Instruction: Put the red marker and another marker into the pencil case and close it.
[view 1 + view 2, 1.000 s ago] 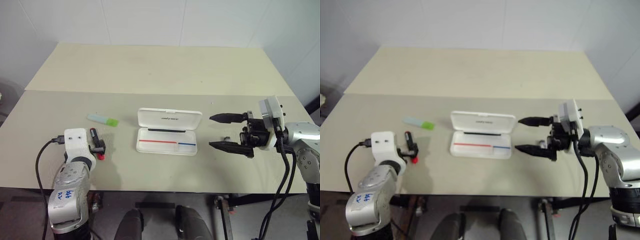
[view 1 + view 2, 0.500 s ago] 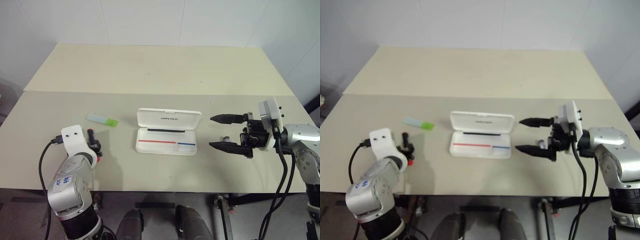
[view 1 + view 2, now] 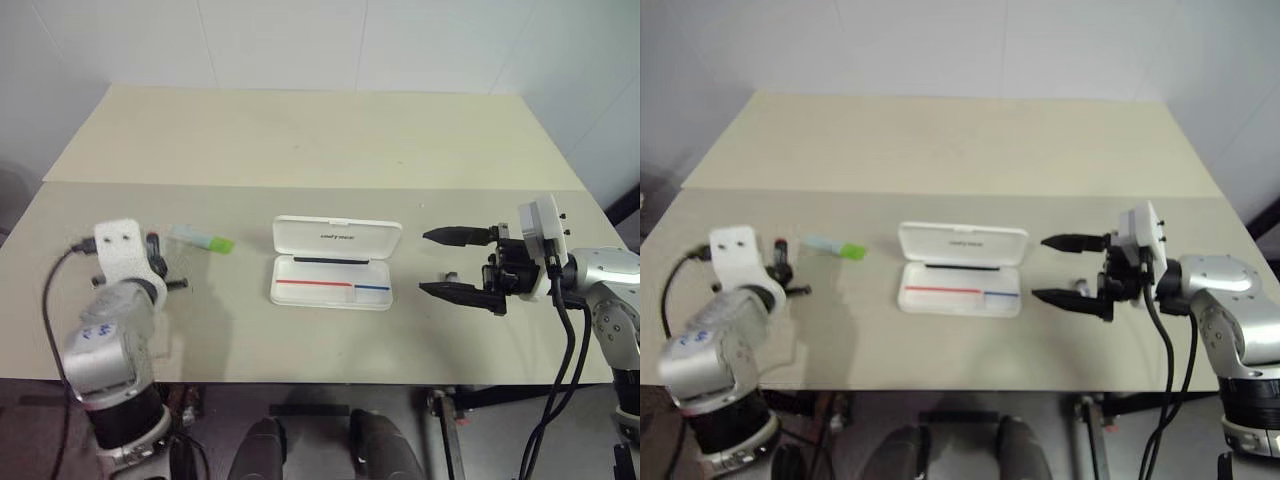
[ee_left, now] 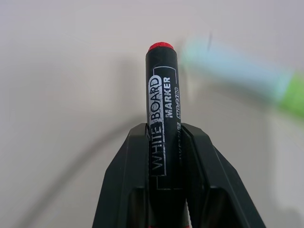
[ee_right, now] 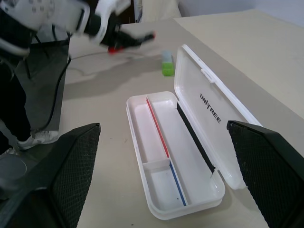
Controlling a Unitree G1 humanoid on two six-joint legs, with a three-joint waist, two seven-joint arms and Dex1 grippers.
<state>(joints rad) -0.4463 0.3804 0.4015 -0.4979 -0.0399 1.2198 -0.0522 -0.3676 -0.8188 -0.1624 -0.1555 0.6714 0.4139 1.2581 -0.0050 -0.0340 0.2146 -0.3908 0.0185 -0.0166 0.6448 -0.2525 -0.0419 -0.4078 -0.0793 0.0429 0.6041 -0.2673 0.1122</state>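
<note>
Holding the red marker [image 4: 161, 118], my left gripper [image 4: 164, 137] has both black fingers [image 4: 128, 175] pressed against the black barrel, one on each side. The barrel stands out past the fingertips, its white "WHITE BOARD MARKER" lettering facing the wrist camera and a red end showing at the far tip. In the head views, the marker is lifted clear of the counter [image 3: 300, 140] at that gripper. The green-capped highlighter [image 3: 203, 238] lies flat on the counter just beyond the left fingers, toward the pencil case [image 3: 336, 263], with its lime cap on the case side. The pencil case sits between my two grippers, lid swung back, its tray showing a red stripe and a blue stripe and holding nothing. My right gripper [image 3: 450, 263] hovers just beside the case's far end, fingers spread wide and gripping nothing, tips pointing at the case.
</note>
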